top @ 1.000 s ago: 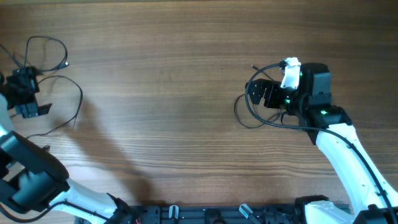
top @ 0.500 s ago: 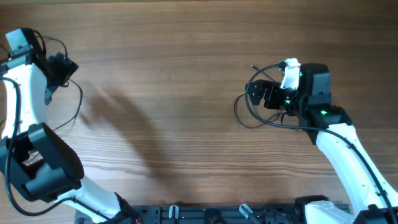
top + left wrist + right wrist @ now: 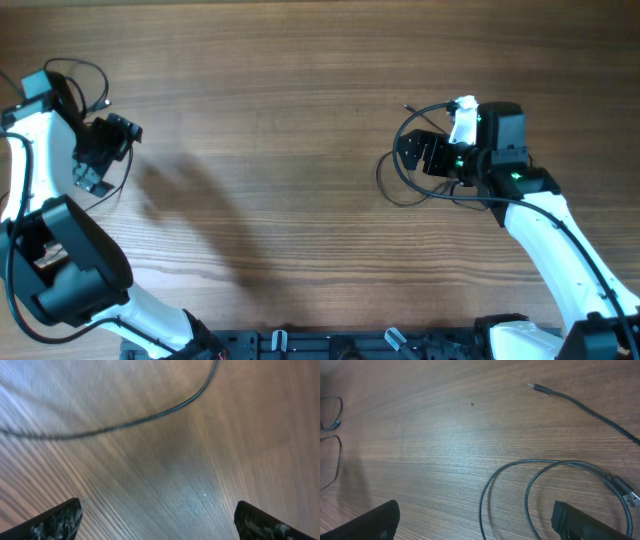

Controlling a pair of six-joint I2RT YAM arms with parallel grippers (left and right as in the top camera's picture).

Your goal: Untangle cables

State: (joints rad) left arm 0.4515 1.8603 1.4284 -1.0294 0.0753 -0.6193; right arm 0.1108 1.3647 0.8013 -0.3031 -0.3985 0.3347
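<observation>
bench (image 3: 300, 110): a wooden top is carrying the wires and lying under both arms.
cables (image 3: 398, 201): thin black wires are lying loose on the bench in two groups well apart, one at the far left edge and one right of centre.
left loops (image 3: 88, 65): are curling on the wood beside the left arm. In the left wrist view one strand (image 3: 150, 419) is arcing across the bench ahead of the fingers, touching neither.
right loops (image 3: 535, 461): are overlapping in rings on the wood, partly under the right end effector.
plug (image 3: 538, 388): a small silvery tip is lying on bare wood, apart from the rings.
left end effector (image 3: 108, 152): its fingers (image 3: 60, 519) are standing spread wide with only wood between them. It is hanging over the bench just beside the left loops.
right end effector (image 3: 425, 152): its fingers (image 3: 582, 520) are standing spread wide, gripping nothing. It is hanging over the right loops.
</observation>
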